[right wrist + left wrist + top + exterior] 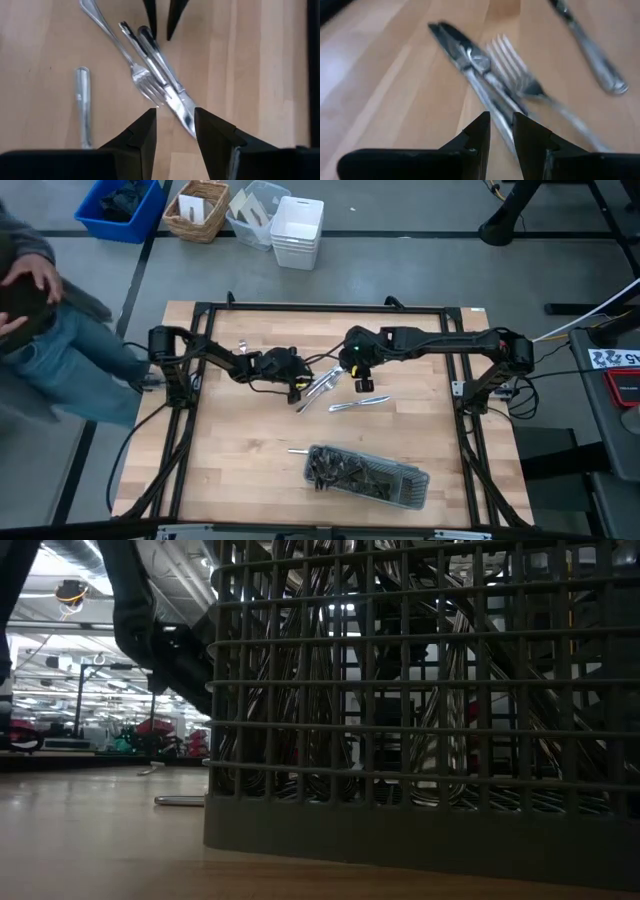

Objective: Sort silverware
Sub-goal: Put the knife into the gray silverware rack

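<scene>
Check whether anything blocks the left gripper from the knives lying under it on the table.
Nothing visible does. The left gripper hangs directly over the paired knives, bare wood on its left. A fork lies against them, and the right gripper hovers over their far end.

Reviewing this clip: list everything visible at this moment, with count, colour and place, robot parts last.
Loose silverware: a small silver cluster, with two knives and a fork lying side by side, at table centre between the grippers; another piece beside them; one near the tray.
Mesh tray: one, dark grey, front of table, filled with silverware.
Table: one, light wood.
Bins beyond the table: blue, wicker, clear, white.
Person: one, seated off the left side of the table.
Left gripper: dark, slightly open over the knives.
Right gripper: dark, open above the cluster.
</scene>
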